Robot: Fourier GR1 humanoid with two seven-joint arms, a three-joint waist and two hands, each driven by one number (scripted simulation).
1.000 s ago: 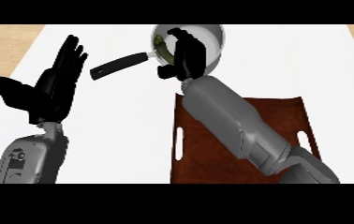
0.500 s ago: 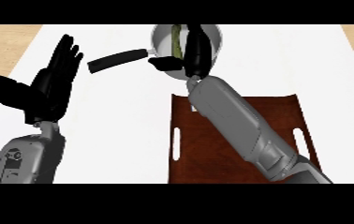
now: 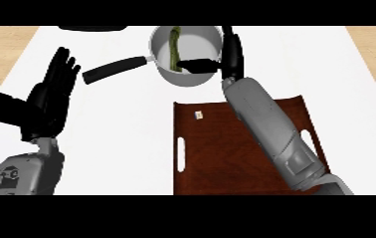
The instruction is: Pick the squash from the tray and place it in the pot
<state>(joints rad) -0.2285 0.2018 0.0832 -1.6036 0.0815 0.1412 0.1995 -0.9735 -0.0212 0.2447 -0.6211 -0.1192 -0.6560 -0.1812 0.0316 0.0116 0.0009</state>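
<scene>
Inside pot (image 3: 203, 42): squash (image 3: 175, 48) along wall; right hand (image 3: 233, 58) at rim.

No readable text anywhere; small pale sticker (image 3: 198, 115) on brown tray (image 3: 220, 162), markings too small to read

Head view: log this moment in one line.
squash: in pot | right hand: open, over pot rim | left hand: open, resting at left

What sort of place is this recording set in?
Most likely a kitchen counter. A white worktop carries a metal pot with a green squash lying inside it, and a brown tray with cut-out handles sits nearer the robot.
</scene>
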